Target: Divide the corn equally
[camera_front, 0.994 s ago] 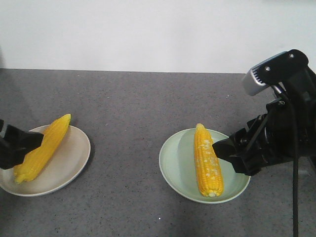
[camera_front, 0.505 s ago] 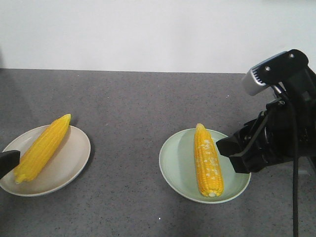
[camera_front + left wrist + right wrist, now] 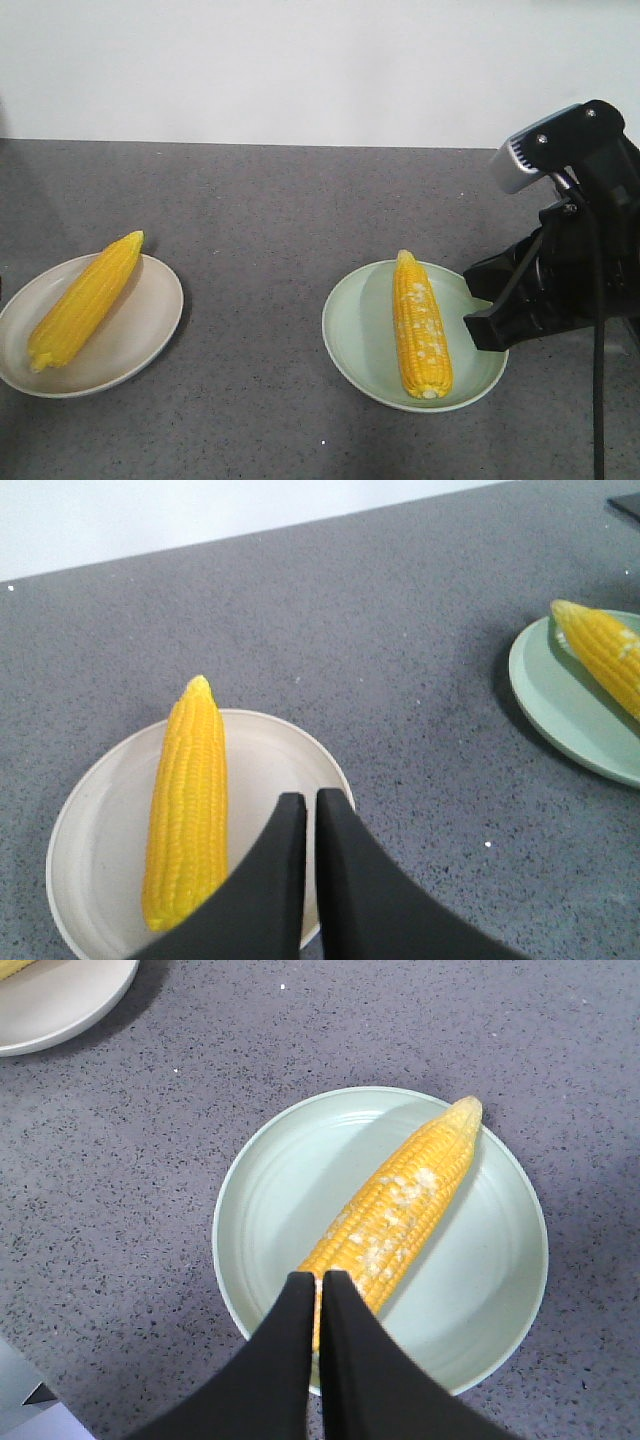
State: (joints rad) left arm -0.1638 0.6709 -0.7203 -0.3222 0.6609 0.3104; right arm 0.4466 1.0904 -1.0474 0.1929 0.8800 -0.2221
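- Tools first: right tool [image 3: 319, 1305] hangs above the near end of its cob with both fingers pressed together and nothing between them. Left tool [image 3: 305, 825] is the same story, fingers nearly touching with only a thin slit, nothing held, hovering over the near rim of its plate.
- Corn: one cob [image 3: 392, 1216] lies along the middle of the green plate [image 3: 500, 1290], tip pointing away from the tool, pale whitish patches on the kernels. Other cob [image 3: 186, 805] lies on the beige plate [image 3: 290, 760], left of the tool, tip pointing away too.
- Why it sits like this, my guess: one cob per plate looks like an even split, and both tools being empty and off the corn fits a finished drop-off.
- Plates sit well apart on the grey tabletop [image 3: 260, 220], one per arm's side.
- Hard to see: front view shows only the right arm's dark bulk beside the green plate, fingertips not really readable there. Left arm isn't in that view at all. Right wrist view has fingers covering its cob's near end. Only two cobs show anywhere; can't tell if more exist off-frame.
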